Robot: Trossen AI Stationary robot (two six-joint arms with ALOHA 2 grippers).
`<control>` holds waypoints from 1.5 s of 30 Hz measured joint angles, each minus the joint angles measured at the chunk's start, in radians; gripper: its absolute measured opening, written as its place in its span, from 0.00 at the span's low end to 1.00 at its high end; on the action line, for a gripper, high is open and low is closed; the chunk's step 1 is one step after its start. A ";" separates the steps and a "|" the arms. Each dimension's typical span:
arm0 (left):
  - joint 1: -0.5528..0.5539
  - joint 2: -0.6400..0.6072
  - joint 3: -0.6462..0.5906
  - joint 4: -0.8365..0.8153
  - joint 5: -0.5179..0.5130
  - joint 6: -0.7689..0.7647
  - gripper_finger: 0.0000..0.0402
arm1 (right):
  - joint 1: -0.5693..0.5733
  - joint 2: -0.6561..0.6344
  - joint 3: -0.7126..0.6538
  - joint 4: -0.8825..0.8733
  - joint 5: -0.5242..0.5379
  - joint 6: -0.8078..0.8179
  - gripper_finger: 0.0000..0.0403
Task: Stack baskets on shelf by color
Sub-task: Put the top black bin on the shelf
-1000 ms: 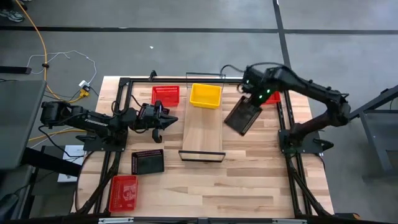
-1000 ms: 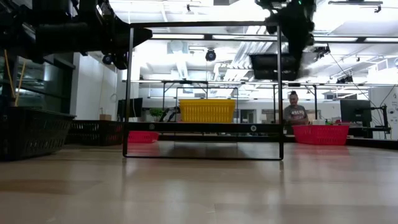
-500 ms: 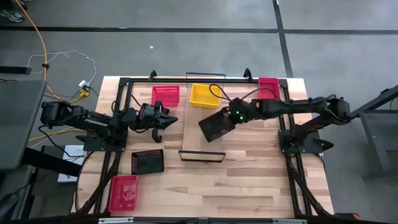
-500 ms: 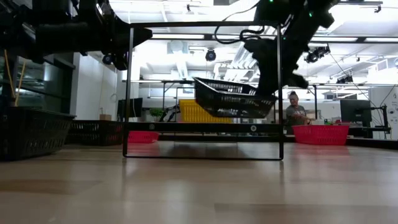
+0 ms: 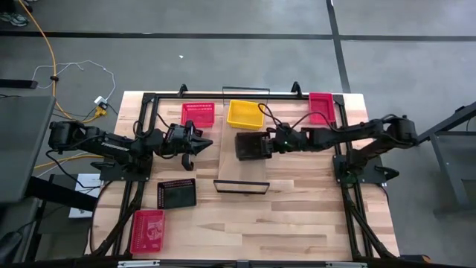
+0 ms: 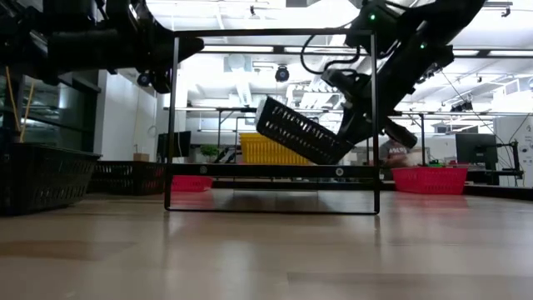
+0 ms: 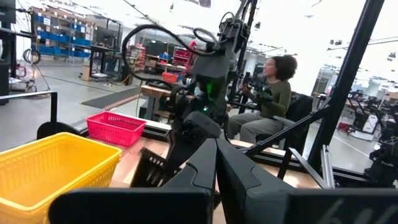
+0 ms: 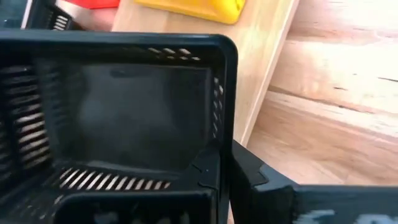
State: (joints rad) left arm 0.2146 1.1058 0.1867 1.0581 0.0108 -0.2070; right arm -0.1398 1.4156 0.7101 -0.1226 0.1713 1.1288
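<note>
at frame centre the right hand (image 5: 274,144) is clamped on a tilted black basket (image 5: 251,145) above the shelf (image 5: 244,167), while the left hand (image 5: 201,144) waits closed and empty at centre left.

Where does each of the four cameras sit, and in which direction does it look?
High view: above the table, looking straight down; both arms show, the right gripper holding the black basket over the shelf.
Low view: at table height, looking level across into the room; arms enter from above.
Left wrist view: on the left arm, looking past its shut fingers towards the right arm.
Right wrist view: on the right arm, looking down into the black basket.
Shared: all views show the yellow basket.
</note>
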 joint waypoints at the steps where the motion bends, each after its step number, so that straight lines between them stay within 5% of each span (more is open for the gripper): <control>1: 0.000 0.000 0.000 0.004 -0.001 0.000 0.00 | -0.008 0.003 0.000 0.001 0.001 0.000 0.00; 24: 0.000 0.000 0.000 0.024 -0.018 0.000 0.00 | -0.088 0.007 0.042 -0.019 -0.074 -0.117 0.02; 38: 0.000 0.000 0.000 0.024 -0.018 0.000 0.00 | -0.061 -0.020 0.043 0.085 -0.051 -0.223 0.42; 45: 0.000 0.000 0.000 0.024 -0.018 -0.003 0.00 | -0.061 -0.084 0.044 0.030 -0.049 -0.302 0.49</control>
State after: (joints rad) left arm 0.2145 1.1060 0.1867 1.0817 -0.0074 -0.2100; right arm -0.2007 1.3320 0.7544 -0.0923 0.1224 0.8271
